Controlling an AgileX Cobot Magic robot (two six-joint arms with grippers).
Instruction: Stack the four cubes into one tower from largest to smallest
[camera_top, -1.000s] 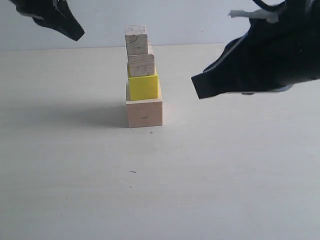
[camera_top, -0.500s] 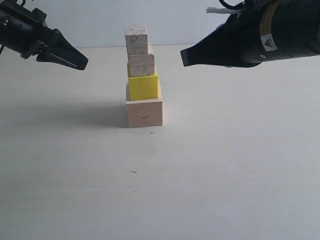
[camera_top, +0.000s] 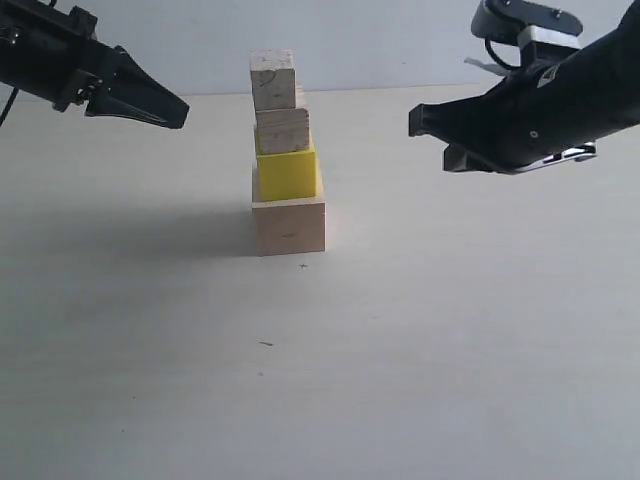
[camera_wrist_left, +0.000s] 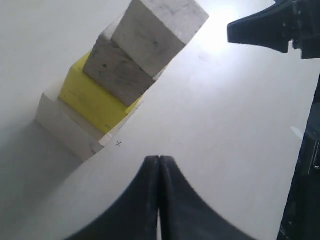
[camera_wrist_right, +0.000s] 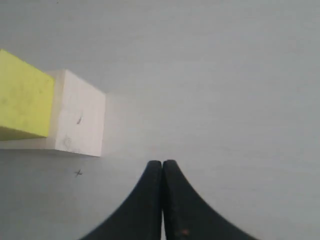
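The tower stands on the table a little left of centre. Its base is the large pale wooden cube (camera_top: 289, 226) (camera_wrist_left: 62, 125) (camera_wrist_right: 80, 119). On it sits the yellow cube (camera_top: 287, 172) (camera_wrist_left: 92, 100) (camera_wrist_right: 24, 97), then a grained wooden cube (camera_top: 283, 130) (camera_wrist_left: 117, 75), with another wooden cube (camera_top: 273, 80) (camera_wrist_left: 157, 27) uppermost. My left gripper (camera_top: 180, 113) (camera_wrist_left: 159, 160) hangs shut and empty to the left of the tower's upper part. Right of the tower, my right gripper (camera_top: 418, 122) (camera_wrist_right: 162, 164) hangs shut and empty, also apart from it.
The pale table (camera_top: 420, 330) runs back to a white wall (camera_top: 380, 40). A small pencilled cross (camera_top: 303, 265) marks the surface just in front of the tower, and a short dark mark (camera_top: 265, 343) lies nearer the front.
The left gripper has come down and in toward the tower. The right arm has turned and drawn back to the right, its tip now farther from the tower. The tower has not moved.
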